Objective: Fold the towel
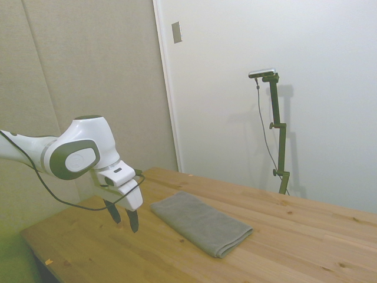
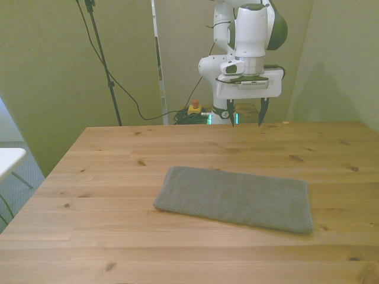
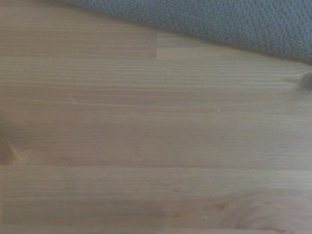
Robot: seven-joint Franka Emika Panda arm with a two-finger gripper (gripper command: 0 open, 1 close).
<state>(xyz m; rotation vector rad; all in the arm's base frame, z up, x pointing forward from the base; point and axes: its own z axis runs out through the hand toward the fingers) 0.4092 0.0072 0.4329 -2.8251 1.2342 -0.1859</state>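
The towel [image 2: 235, 197] is a plain grey-taupe cloth lying flat in a long, layered rectangle on the wooden table [image 2: 118, 165], near its middle. In the side view the towel [image 1: 200, 222] runs diagonally across the boards. My gripper [image 2: 247, 115] hangs open above the table's far edge, behind the towel and clear of it, with nothing between its dark fingers. From the side, the gripper [image 1: 125, 216] hovers just off the towel's near-left end. The wrist view shows bare planks with a strip of the towel [image 3: 234, 22] along one border.
A white surface [image 2: 9, 160] juts in at the front view's left edge, beside the table. Cables and a small yellow box with a red button [image 2: 193, 108] lie by my base behind the far edge.
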